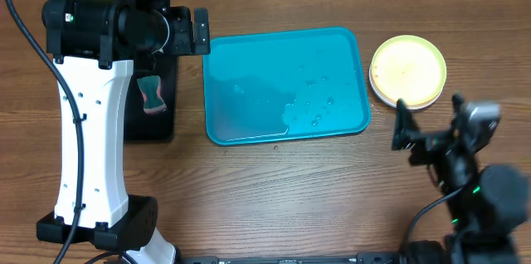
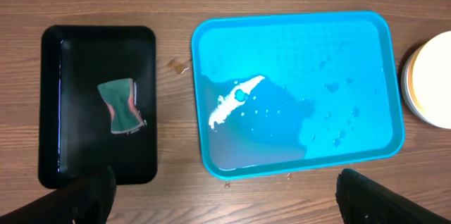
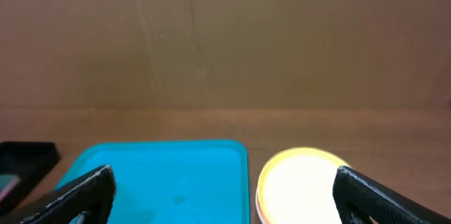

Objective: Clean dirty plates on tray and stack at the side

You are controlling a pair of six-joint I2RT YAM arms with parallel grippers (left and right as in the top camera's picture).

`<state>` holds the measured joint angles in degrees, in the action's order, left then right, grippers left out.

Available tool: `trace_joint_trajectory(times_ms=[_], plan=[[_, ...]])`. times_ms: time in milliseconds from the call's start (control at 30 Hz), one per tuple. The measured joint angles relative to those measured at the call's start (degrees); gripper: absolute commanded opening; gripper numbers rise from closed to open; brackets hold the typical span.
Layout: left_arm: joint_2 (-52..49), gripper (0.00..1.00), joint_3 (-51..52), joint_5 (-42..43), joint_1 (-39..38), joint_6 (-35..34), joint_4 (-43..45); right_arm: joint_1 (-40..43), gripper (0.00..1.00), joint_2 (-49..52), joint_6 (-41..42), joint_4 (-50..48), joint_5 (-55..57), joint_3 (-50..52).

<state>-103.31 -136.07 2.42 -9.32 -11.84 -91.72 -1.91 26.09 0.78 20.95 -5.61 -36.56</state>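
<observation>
Currently:
- Tray (image 1: pixel 249 69): mid-table, long side across the overhead view. The floor is wet, with pooled water, scattered droplets and a white streak of reflected light near its left half.
- Plates (image 1: pixel 408 71): stacked on the wooden table (image 1: pixel 290 189) just beside the tray's right rim, off the tray and not touching it. The top plate is yellow-green, face up, and a white rim shows under it. I cannot tell the count, and the pale blue one cannot be made out.
- Black tray (image 2: pixel 99 41): left of the turquoise one, with a small gap between them. A green sponge (image 2: pixel 121 106) with a red edge lies flat inside it.
- Left gripper (image 2: pixel 224 182): raised above the table between the two trays, camera looking straight down. The fingers are spread wide with nothing between them.
- Right gripper (image 3: pixel 222 182): near the table's front right, aimed over the tray's right end and the plate stack. The jaws are wide apart and empty, and it is clear of the plates.
</observation>
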Motion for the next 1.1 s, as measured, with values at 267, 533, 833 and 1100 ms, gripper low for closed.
trace_joint_trajectory(times_ms=[267,533,833,1100], plan=[[0.00,1.00,0.00,0.00,0.00,0.00,-0.02,0.02,1.00,-16.24,-0.37,-16.35,-2.23,27.30],[0.00,1.00,0.00,0.00,0.00,0.00,-0.02,0.02,1.00,-24.55,-0.35,-14.25,-3.23,32.37],[0.00,1.00,0.00,0.00,0.00,0.00,-0.02,0.00,1.00,-25.31,-0.37,-15.21,-3.82,34.42],[0.00,1.00,0.00,0.00,0.00,0.00,-0.02,0.00,1.00,-25.35,-0.37,-16.87,-4.00,35.50]])
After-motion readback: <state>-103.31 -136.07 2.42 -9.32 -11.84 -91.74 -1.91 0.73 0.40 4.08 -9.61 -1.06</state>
